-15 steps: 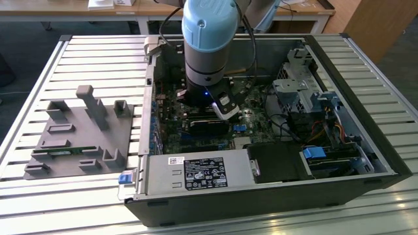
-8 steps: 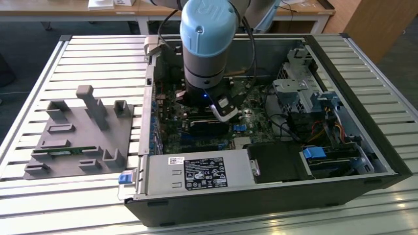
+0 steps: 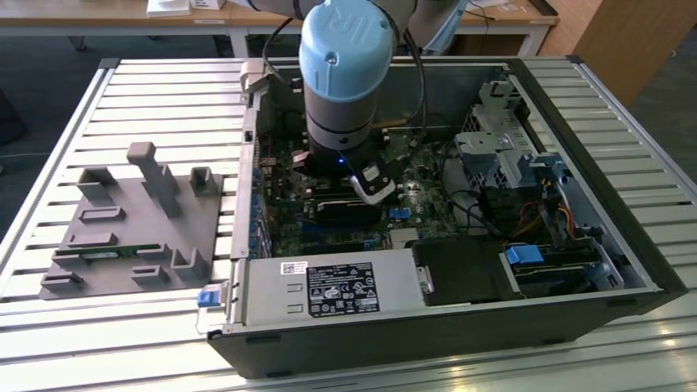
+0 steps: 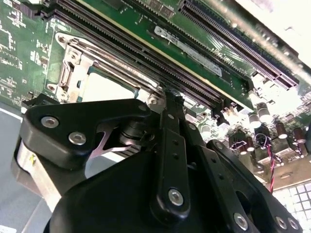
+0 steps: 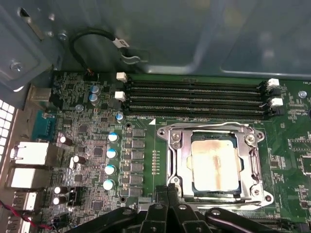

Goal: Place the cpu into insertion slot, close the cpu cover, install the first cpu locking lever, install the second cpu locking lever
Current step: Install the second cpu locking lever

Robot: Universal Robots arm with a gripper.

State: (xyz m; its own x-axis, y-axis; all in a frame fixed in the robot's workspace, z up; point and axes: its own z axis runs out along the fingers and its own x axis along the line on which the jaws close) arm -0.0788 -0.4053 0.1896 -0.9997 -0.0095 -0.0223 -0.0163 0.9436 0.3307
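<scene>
Exterior view: computer case (image 3: 436, 327) on slatted table (image 3: 65, 327), desk (image 3: 109, 20) behind

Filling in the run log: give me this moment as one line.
cpu: seated in insertion slot | cpu cover: closed over it | claw: at the socket's edge, holds nothing visible | memory slots: beside socket

The exterior view looks down from above at the open case (image 3: 436, 245) on the table (image 3: 130, 98). Both wrist views sit close over its board (image 5: 87, 145), sharing the socket (image 5: 214, 165).
</scene>
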